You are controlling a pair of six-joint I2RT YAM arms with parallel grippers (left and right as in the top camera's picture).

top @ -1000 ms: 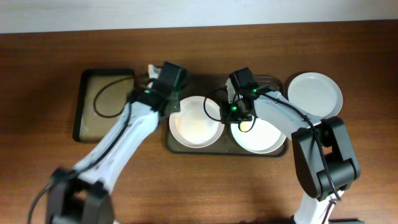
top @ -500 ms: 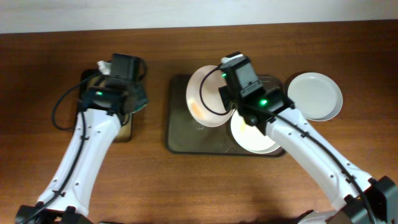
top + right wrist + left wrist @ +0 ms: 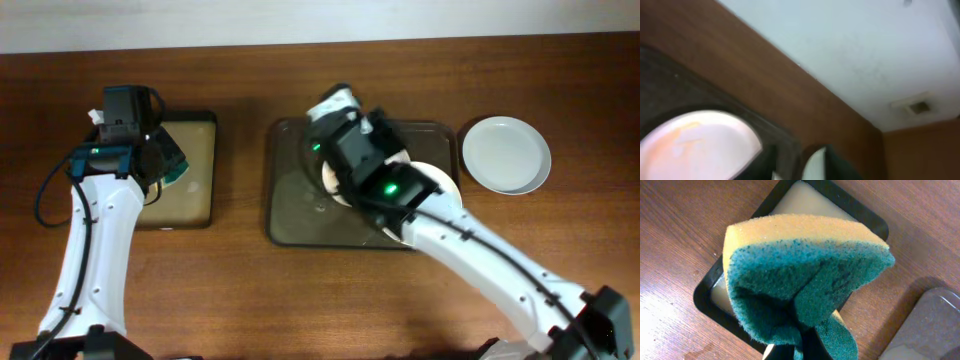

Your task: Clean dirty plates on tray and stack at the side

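Plates: one plate lies on the tray under the right arm, a second plate peeks out below the right gripper, and a third plate sits just past the tray's right rim. Can't tell if that gripper's clamping anything. Bare tray floor to its left. Left gripper squeezes a folded sponge above the small black tray.

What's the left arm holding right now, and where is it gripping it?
A yellow-and-green sponge, pinched near its middle, the green scouring face creased around the jaws.
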